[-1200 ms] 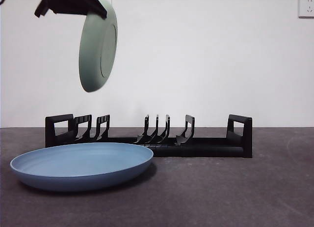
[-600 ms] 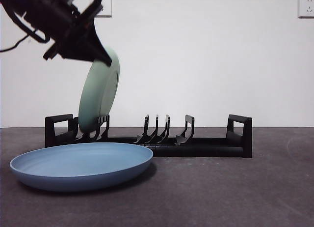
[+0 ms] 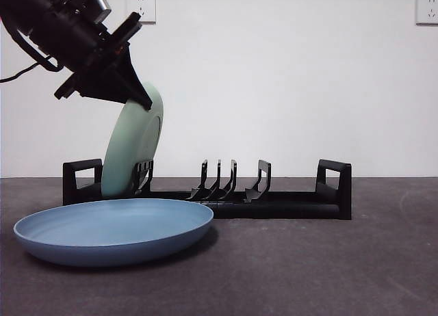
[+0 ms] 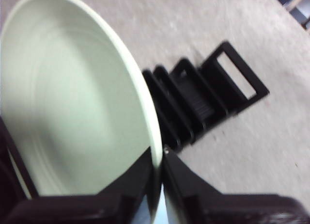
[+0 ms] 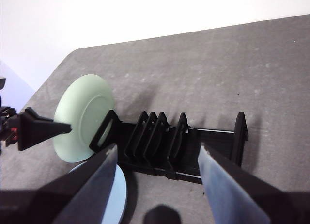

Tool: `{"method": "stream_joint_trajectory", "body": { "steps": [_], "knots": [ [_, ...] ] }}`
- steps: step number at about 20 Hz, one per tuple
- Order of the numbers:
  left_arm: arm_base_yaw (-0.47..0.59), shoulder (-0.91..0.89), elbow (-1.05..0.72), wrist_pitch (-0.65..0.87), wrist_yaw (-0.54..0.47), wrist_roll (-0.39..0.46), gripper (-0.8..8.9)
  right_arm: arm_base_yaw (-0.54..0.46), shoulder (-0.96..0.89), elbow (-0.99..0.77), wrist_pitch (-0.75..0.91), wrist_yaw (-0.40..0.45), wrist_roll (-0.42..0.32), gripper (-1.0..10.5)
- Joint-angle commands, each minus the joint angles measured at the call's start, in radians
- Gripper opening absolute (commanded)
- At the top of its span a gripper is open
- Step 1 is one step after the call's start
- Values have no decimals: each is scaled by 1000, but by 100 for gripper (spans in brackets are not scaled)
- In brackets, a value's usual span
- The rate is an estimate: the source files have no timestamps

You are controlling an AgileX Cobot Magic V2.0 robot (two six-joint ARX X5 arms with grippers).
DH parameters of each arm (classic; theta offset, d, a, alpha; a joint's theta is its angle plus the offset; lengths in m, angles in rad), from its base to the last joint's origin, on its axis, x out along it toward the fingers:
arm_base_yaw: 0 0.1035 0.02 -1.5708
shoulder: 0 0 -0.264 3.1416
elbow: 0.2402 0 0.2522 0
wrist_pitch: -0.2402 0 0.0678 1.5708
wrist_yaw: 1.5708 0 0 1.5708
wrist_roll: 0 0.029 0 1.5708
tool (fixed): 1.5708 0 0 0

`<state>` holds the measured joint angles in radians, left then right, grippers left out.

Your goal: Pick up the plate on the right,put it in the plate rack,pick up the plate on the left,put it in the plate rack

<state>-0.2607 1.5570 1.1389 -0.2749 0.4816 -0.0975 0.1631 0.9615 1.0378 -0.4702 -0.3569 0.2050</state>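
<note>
On the front view I saw the left gripper (image 3: pixel 140 97) clamped on the green plate (image 3: pixel 131 148), tilted in the plate rack (image 3: pixel 274 205) at its end slots; blue plate (image 3: pixel 113 228) flat on the bench (image 3: pixel 328 275). Left wrist: jaws pinched the rim. Right wrist: right gripper (image 5: pixel 157 153) hung above the rack, jaws apart.

Front view: camera sits low, at about table (image 3: pixel 308 261) height, facing level across toward the white wall; the blue plate (image 3: pixel 113 230) lies nearest the lens, the plate rack (image 3: pixel 274 200) behind it.

Left wrist view: very close, blurred, looking along the left claw (image 4: pixel 159 158) at the green plate (image 4: pixel 72 112) and one rack end.

Right wrist view: high, well back, angled down between the right claw (image 5: pixel 157 185) jaws over the whole rack.

All three views share the rack and green plate.
</note>
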Motion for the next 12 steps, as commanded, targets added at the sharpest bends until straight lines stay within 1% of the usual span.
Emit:
{"method": "stream_joint_trajectory", "body": {
  "steps": [1, 2, 5, 10, 12],
  "knots": [
    [-2, 10, -12, -47, -5, 28, 348, 2, 11, 0, 10, -5, -2, 284],
    [-2, 7, -12, -56, -3, 29, 385, 2, 16, 0, 8, -8, 2, 283],
    [-2, -18, -12, -88, -2, 53, 382, 8, 34, 0, -2, -24, 17, 283],
    [-14, -131, -12, -117, -10, 113, 382, 50, 98, 0, -11, -143, 22, 281],
    [-23, -192, -12, -120, -16, 140, 378, 73, 132, 0, -11, -166, 22, 280]
  ]
}}
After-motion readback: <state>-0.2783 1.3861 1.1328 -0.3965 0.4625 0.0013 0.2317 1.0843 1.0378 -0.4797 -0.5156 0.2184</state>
